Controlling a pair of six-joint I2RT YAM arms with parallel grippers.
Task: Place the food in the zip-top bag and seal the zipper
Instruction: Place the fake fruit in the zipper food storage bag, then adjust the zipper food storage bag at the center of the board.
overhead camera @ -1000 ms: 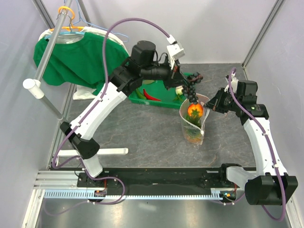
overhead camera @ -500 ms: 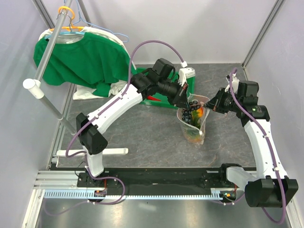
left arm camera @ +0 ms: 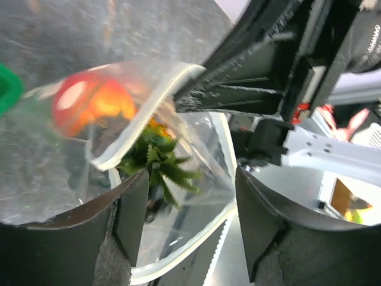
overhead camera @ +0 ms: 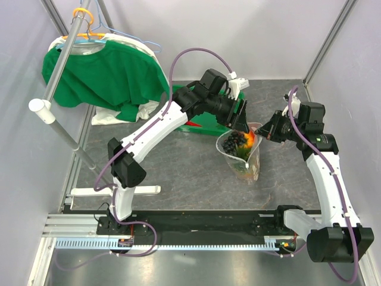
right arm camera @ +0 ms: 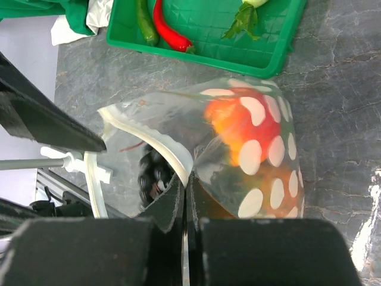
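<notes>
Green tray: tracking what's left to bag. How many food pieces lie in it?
3 in the tray: green pepper at left, red chili beside it, leafy white vegetable at right. The picture's edge may hide more.

Your left gripper (left arm camera: 190, 199), jaws apart, at open zip-top bag (left arm camera: 205, 140); pineapple crown (left arm camera: 158, 164) between jaws, red-orange fruit (left arm camera: 89, 107) beyond left jaw.

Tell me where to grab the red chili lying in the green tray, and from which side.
Take the red chili across its mid-body, coming straight down from above with the fingers spanning its narrow width. It lies flat on the green tray floor, and the green pepper lies close alongside, so probably favour the end that curves away from the pepper.
</notes>
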